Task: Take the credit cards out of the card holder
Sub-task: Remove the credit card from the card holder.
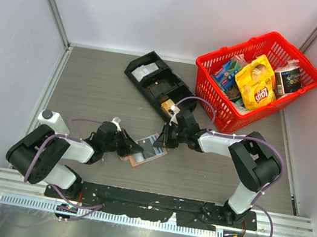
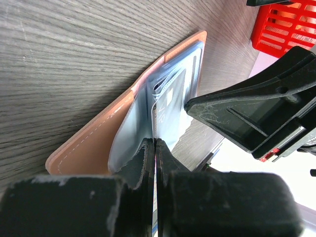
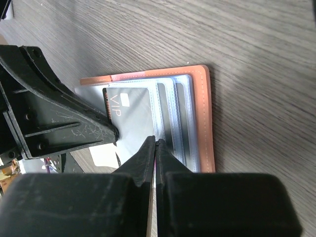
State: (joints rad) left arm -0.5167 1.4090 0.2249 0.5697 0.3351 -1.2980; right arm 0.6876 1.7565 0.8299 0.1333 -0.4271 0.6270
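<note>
The card holder (image 1: 139,160) lies open near the middle of the surface (image 1: 89,94), a bit toward the front edge. The left pincer (image 2: 155,148) is closed at the edge of the dark card. The right pincer (image 3: 155,144) is closed too, maybe pinching the dark card (image 3: 131,116).

The table (image 1: 91,82) is seen as matt grey wood-grain. The card holder (image 3: 205,113) is covered in salmon leather-like material (stitched along the edge), with glossy translucent plastic sleeves. A satin sheen is shown by the dark card (image 3: 133,118). The right gripper's fingers (image 2: 237,113) are matt black plastic, finely scratched.
</note>
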